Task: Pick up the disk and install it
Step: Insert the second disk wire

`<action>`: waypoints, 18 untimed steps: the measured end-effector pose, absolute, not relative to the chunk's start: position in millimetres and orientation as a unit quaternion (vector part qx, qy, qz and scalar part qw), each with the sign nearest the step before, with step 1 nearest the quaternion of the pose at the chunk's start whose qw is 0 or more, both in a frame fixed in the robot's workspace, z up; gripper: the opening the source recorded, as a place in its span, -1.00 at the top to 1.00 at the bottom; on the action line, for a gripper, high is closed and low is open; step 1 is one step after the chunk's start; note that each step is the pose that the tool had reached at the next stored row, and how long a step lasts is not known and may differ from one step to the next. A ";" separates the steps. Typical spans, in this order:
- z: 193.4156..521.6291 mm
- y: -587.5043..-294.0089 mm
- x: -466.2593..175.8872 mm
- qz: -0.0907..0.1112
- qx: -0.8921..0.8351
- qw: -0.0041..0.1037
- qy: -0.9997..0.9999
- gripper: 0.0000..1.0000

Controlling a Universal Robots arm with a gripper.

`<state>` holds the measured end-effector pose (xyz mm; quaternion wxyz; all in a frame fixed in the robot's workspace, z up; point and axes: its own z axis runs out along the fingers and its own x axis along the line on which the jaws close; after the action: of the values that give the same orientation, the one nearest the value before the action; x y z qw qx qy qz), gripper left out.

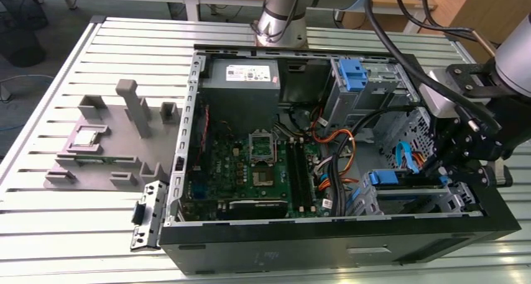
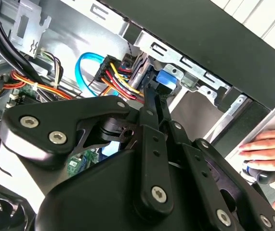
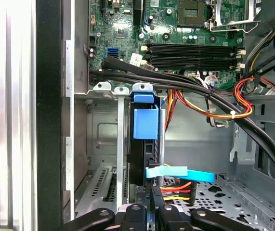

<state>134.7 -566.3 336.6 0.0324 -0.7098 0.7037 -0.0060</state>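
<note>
The disk [image 3: 145,122] stands on edge in the metal drive cage [image 3: 103,144] at the front corner of the open computer case [image 1: 332,243]; its blue carrier bracket [image 1: 388,178] shows on the exterior view's right. My gripper [image 1: 439,172] reaches down into that cage. In the first wrist view the gripper [image 3: 150,202] has its black fingers shut beside the disk's edge. In the second wrist view the gripper [image 2: 155,91] ends at the blue carrier tab [image 2: 168,79]. The drive's labelled face is hidden.
A blue data cable [image 3: 180,173] and orange, red and yellow power wires [image 3: 209,110] crowd the cage. Another blue bracket [image 1: 354,73] sits in the upper bay beside the grey power supply [image 1: 240,73]. A grey fixture [image 1: 108,141] stands left of the case. A person's hand [image 2: 267,149] rests outside it.
</note>
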 end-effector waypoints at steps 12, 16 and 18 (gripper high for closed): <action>338.4 -566.4 133.7 -0.005 -0.710 0.036 0.704 0.68; 338.9 -566.4 133.7 -0.005 -0.710 0.036 0.704 0.68; 338.0 -566.4 132.2 -0.005 -0.710 0.038 0.704 0.68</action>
<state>132.2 -566.4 338.0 0.0381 -0.7096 0.7036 -0.0053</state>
